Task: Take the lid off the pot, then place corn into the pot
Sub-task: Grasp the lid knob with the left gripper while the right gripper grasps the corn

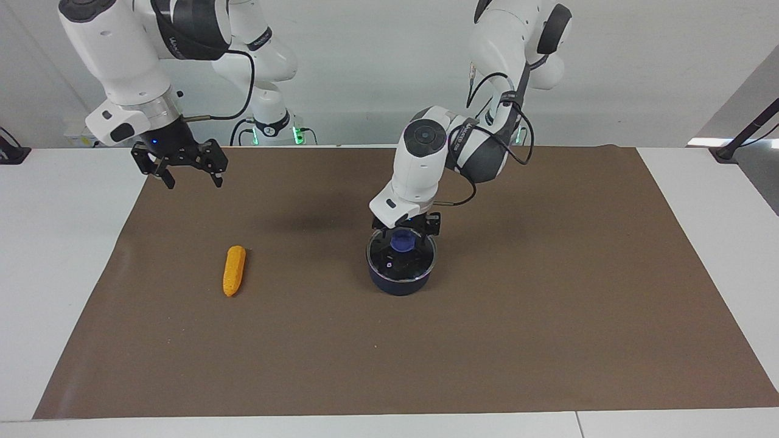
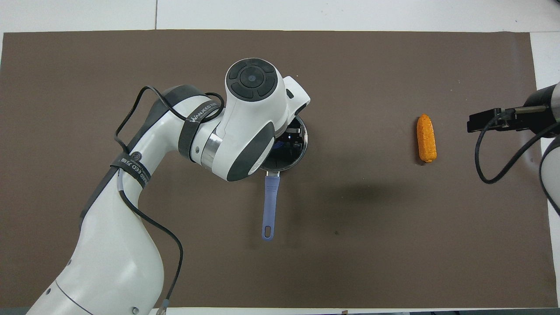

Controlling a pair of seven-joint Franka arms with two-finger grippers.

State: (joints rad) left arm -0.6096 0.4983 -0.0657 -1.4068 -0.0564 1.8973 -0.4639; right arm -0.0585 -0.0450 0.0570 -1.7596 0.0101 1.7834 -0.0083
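**Left gripper down on the lid's knob**

Left gripper (image 1: 404,235) sits at the blue knob of the round glass lid (image 1: 401,258), on the navy pot (image 1: 398,282); grip unclear. Bumpy, tapered corn (image 1: 234,270) lies off to the side of the open-fingered, hovering right gripper (image 1: 190,177).

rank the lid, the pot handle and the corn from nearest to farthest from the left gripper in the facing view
1. lid: on the pot, directly under the left gripper.
2. pot handle: hidden here, seen overhead on the pot's robot side.
3. corn: toward the right arm's end.

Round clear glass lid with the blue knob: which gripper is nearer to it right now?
Left. The left gripper is right at the lid, down around its knob; the right gripper waits in the air at the right arm's end of the table.
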